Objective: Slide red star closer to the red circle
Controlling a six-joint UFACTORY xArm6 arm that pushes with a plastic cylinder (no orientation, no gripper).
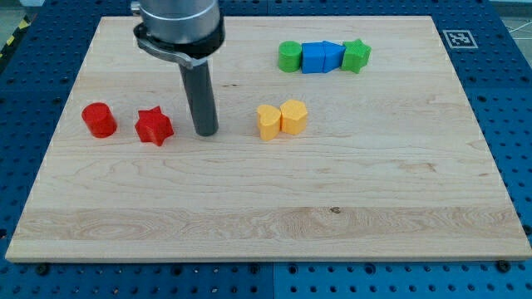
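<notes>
Bare wood fills the desk point(266, 224) along the view's bottom; the nearest things sit in a row across its middle. At the view's left stands the red circle point(98, 120), and just to its right, near but apart, the red star point(154, 126). My tip point(206, 133) rests on the wood just right of the star, a small gap showing between them. There is no claw on this arm, only the rod, so nothing opens, closes or grips.

Further right lie a yellow pentagon point(268, 121) and a yellow heart point(293, 116), touching. Toward the view's top is a line of a green cylinder point(289, 56), a blue cube point(313, 57), a blue triangle point(332, 56) and a green star point(356, 55).

Judging by this, the star already sits fairly near the circle, yet a gap remains. The tip stands on the correct side, so a short leftward push should close it
</notes>
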